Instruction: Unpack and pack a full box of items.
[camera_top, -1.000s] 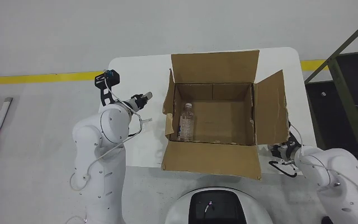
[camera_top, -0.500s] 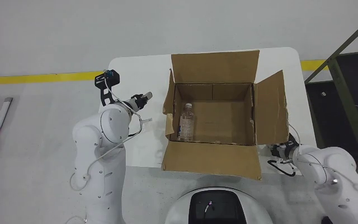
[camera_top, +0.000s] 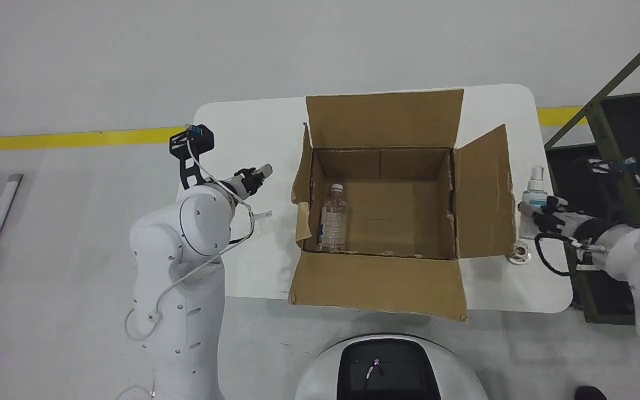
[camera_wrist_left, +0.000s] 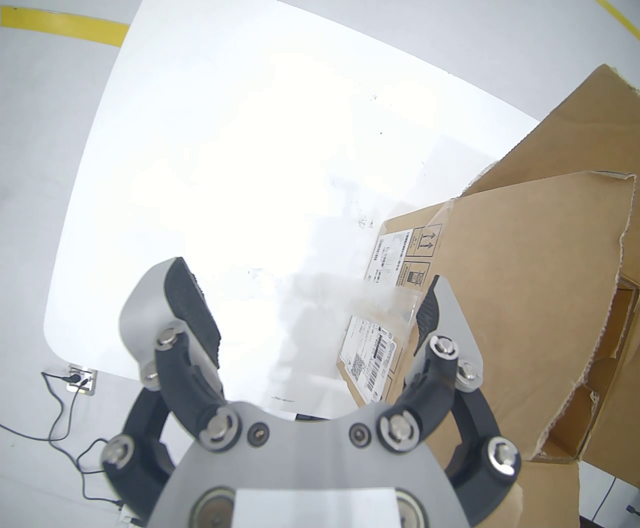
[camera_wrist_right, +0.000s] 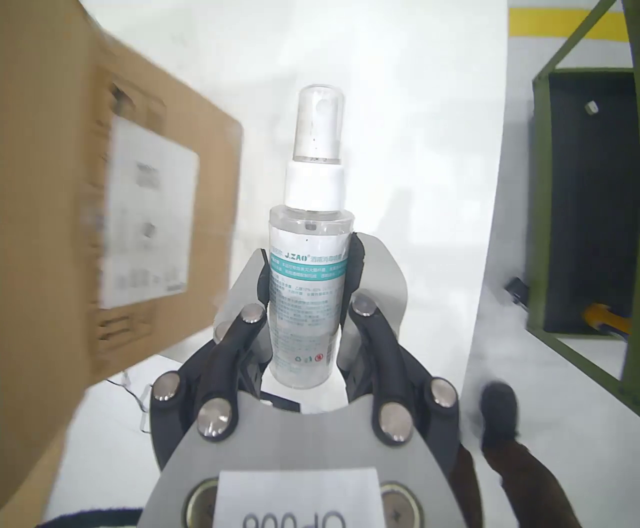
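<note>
Looking down on a white table (camera_top: 250, 130) set on a grey floor with a yellow line (camera_top: 90, 138) running behind it. Bearing an open cardboard box (camera_top: 385, 282) at mid-table, flaps spread, with a clear water bottle (camera_top: 333, 218) inside by the left wall; not telling whether standing or lying.

Clamping a spray bottle (camera_wrist_right: 307, 280) in the right gripper (camera_wrist_right: 310, 262), pads (camera_wrist_right: 356, 260) pressing both sides of the labelled body, clear cap pointing away from the wrist. Holding it outside the box, just beside the right flap (camera_top: 485, 190) and close to the table's right edge, with a green frame (camera_top: 600, 110) beyond. Not showing whether the bottle is touching the table or lifted off it.

Keeping the left gripper (camera_wrist_left: 310, 290) spread wide and empty over bare table, near the box's left flap.

Judging the risks:
- **Slipping:** gripping a smooth, round plastic body, so possibly letting it slide or swivel between the pads during a quick swing.
- **Dropping:** working this near the edge, so likely losing a slipped bottle to the floor, not the table.
- **Catching the flap:** needing to clear the raised right flap on any path into the box; clipping it with the cap could be shoving the box or twisting the bottle loose.
- **Knocking over:** placing far to the left could be hitting the water bottle.
</note>
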